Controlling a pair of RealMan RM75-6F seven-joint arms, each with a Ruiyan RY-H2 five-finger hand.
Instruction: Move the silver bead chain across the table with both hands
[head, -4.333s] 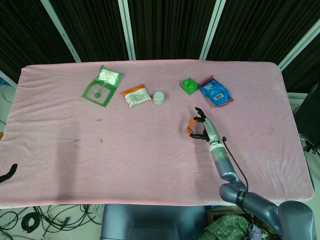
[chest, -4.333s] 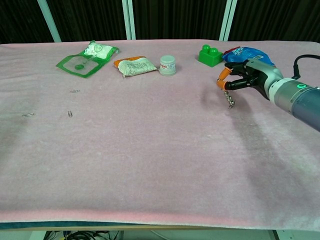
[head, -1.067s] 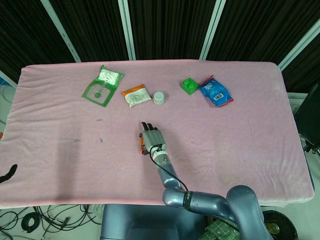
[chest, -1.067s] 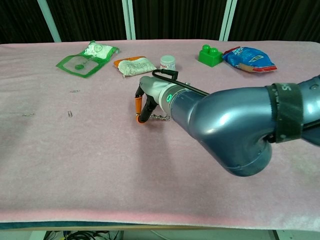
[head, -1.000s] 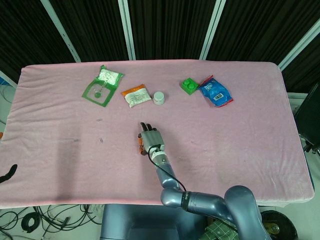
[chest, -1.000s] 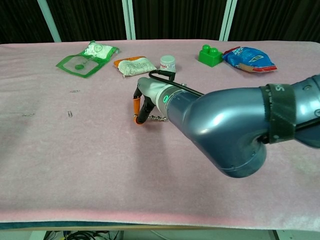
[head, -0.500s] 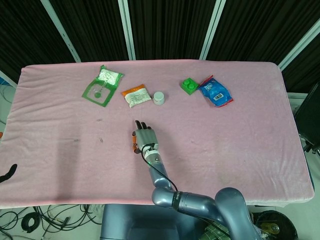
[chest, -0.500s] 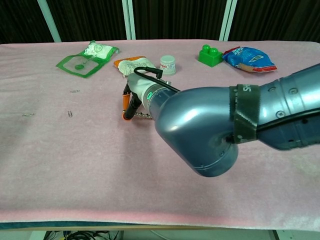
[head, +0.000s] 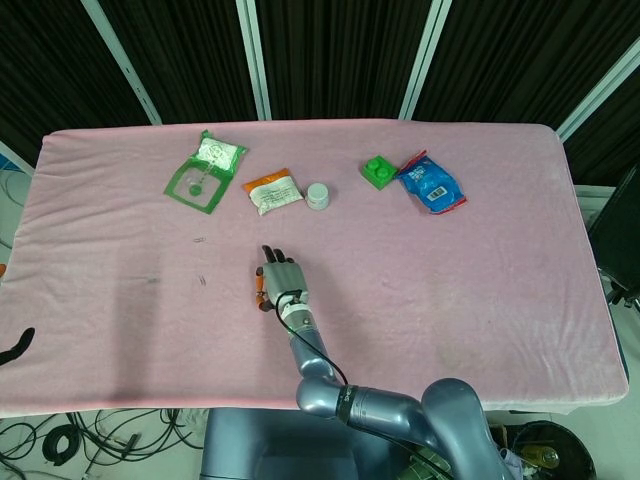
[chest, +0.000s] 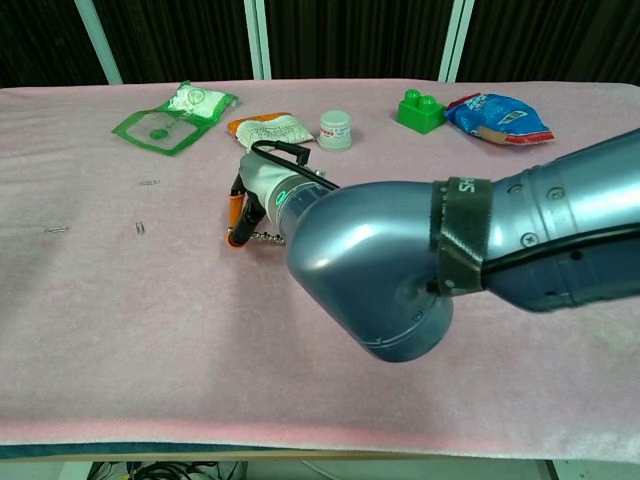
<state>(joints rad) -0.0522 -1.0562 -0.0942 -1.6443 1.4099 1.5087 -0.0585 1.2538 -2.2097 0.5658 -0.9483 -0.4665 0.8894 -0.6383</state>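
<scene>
Left hand: you have only a dark tip at the far left edge of the head view, off the table's front corner; I cannot tell how its fingers lie
Paper clips: small clips lie on the cloth left of centre, between that corner and the chain
Green pouch: the green packet sits near the back edge, well apart from your work
Orange sachet: the orange-and-white sachet lies just behind your right hand in the chest view
Right hand: your right hand is about mid-table, slightly left of centre, fingers curled and pinching the chain at its orange tips
Silver bead chain: the silver bead chain hangs from that pinch just under the hand, its free end trailing toward the forearm; its long axis runs roughly left to right, low over the pink table
Key relation: the chain is in the right hand, and the left hand is well apart to the left, so I judge the right hand is to lay the chain on the table itself
Open room: bare cloth lies left and in front of the hand; the front edge is close to the forearm
White jar: the small jar stands behind and right of the hand
Far right: green block and blue packet, well clear
</scene>
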